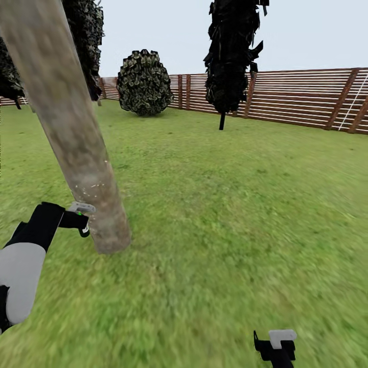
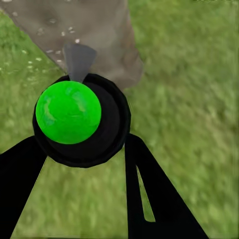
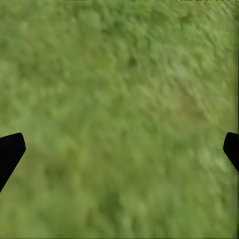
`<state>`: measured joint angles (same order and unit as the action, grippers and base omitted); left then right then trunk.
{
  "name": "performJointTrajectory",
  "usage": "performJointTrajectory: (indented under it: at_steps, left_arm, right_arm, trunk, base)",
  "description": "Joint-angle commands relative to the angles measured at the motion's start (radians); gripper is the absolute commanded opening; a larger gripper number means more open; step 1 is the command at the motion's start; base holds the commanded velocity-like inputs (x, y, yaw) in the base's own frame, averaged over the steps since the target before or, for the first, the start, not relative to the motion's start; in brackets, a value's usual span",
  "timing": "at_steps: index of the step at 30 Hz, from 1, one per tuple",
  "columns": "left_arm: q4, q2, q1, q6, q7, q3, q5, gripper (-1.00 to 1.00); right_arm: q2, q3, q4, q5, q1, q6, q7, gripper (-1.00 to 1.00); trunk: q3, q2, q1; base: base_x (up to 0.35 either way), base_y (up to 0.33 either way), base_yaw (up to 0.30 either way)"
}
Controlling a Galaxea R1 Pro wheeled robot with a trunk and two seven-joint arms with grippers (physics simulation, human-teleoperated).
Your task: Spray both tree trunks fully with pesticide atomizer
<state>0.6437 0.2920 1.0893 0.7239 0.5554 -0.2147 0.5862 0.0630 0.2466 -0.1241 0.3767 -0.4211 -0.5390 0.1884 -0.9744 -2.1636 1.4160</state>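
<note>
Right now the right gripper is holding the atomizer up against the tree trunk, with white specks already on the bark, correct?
Not quite: the left gripper holds the atomizer, as the left wrist view shows. The rest stands: it is at the tree trunk, whose bark carries white specks. The right gripper hangs open over grass.

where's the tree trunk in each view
head view: the tree trunk leans from upper left down to the lawn, left of centre, beside the left gripper.
left wrist view: it runs across the top edge, beyond the atomizer the left gripper holds.
right wrist view: not in it, just lawn.
shared landmark: white specks on the bark, seen in the head and left wrist views.
</note>
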Motion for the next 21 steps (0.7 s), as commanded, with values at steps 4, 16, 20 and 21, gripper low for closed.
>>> performJointTrajectory:
  at_steps: [4,16,20,21]
  left_arm:
    - [-0.001,0.0,-0.037,0.002,-0.035,-0.008,0.002,-1.0]
    - [-0.001,-0.002,-0.077,0.002,-0.121,-0.012,-0.003,-1.0]
    - [-0.001,-0.006,-0.077,0.002,-0.121,-0.014,-0.004,-1.0]
    - [-0.002,-0.005,-0.077,0.002,-0.121,-0.019,-0.004,-1.0]
  right_arm:
    - [0.0,0.005,0.001,0.01,-0.001,-0.003,0.005,1.0]
    - [0.0,0.005,0.003,0.011,-0.001,-0.003,0.005,1.0]
    - [0.0,0.005,0.003,0.011,-0.001,-0.003,0.005,1.0]
    - [0.0,0.005,0.002,0.011,-0.001,-0.003,0.005,1.0]
  trunk:
    - [-0.001,0.0,0.0]
    - [-0.001,0.0,0.0]
    - [-0.001,0.0,0.0]
    - [-0.001,0.0,0.0]
  base:
    - [0.087,-0.271,0.224]
    - [0.11,-0.267,0.131]
    - [0.169,-0.245,0.0]
    - [0.171,-0.243,0.029]
